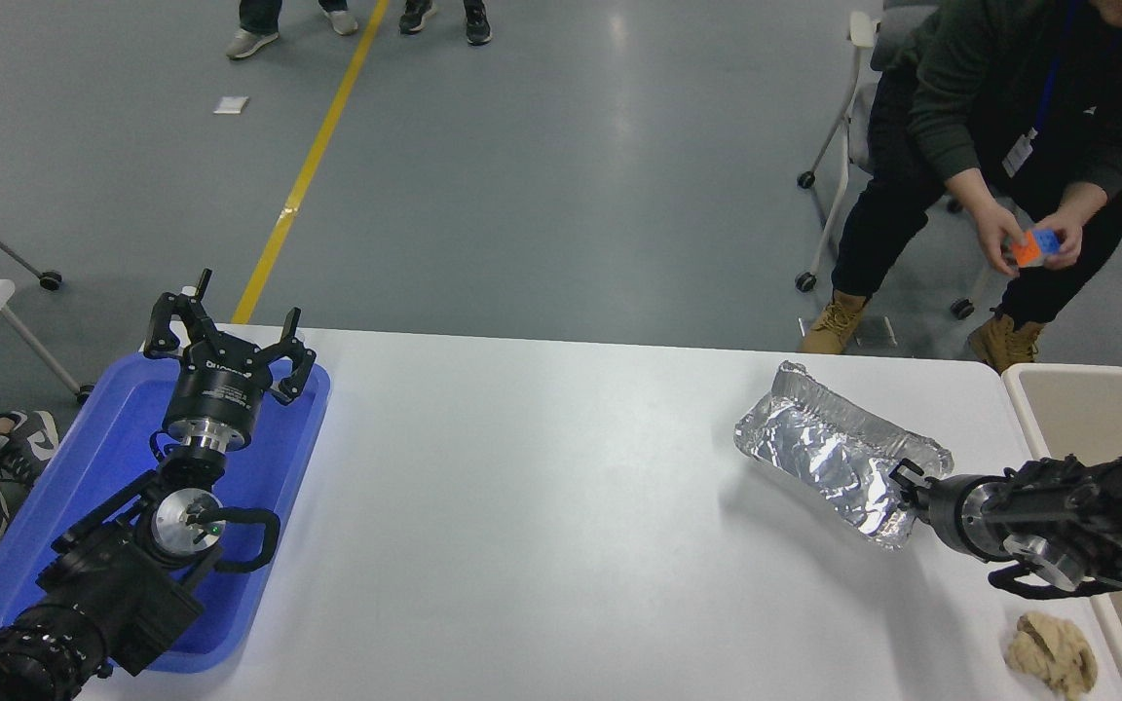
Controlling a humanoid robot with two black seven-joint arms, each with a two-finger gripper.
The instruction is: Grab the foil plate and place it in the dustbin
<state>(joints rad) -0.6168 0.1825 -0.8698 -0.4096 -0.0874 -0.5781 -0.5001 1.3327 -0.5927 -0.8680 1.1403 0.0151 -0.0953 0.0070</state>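
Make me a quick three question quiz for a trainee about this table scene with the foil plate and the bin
1. True or false: the foil plate lies flat inside the blue tray.
2. Which gripper holds the foil plate? A) left gripper B) right gripper
3. Fill in: the tan wad lies on the white ____, near the dustbin.

Key: 1. False; it is tilted, gripped at its near end, over the table's right side. 2. B; the left is parked open over the tray. 3. table.
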